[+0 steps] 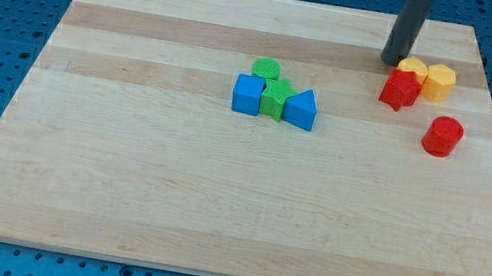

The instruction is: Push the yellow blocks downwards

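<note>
Near the table's (pixel 116 186) top right corner, my tip (pixel 391 61) rests on the wood just left of two yellow blocks (pixel 426 76), close to or touching the nearer one. It is a bare rod with nothing to open and holds nothing. A red star-like block (pixel 400 89) touches the yellow pair from below. A red cylinder (pixel 442 136) sits apart, nearer the right edge. Mid-table, a blue cube (pixel 247 95), two green blocks (pixel 273 87) and a blue wedge (pixel 301 110) cluster together.

Dark rod enters from the view's top, right of centre, roughly upright with slight lean. My tip (pixel 390 61) rests at board level, upper right region.
</note>
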### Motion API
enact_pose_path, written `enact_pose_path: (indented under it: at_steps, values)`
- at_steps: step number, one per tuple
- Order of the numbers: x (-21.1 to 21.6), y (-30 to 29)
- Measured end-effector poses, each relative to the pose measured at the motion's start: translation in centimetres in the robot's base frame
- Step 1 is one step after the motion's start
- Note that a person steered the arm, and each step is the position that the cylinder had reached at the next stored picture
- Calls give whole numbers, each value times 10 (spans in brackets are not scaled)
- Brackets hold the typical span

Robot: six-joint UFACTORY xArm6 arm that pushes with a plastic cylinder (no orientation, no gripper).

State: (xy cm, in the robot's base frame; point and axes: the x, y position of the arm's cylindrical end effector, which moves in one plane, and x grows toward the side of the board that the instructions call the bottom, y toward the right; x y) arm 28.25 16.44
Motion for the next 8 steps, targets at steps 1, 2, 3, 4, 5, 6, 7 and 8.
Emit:
enact_pose_path:
  at_steps: [1, 2, 3, 4, 5, 6, 7, 8]
  values:
    - [-7, 1]
    - [-7, 1]
    - [-3, 1]
    - [3, 9]
    - [3, 25]
    - [4, 37]
    - [11, 40]
    - [25, 41]
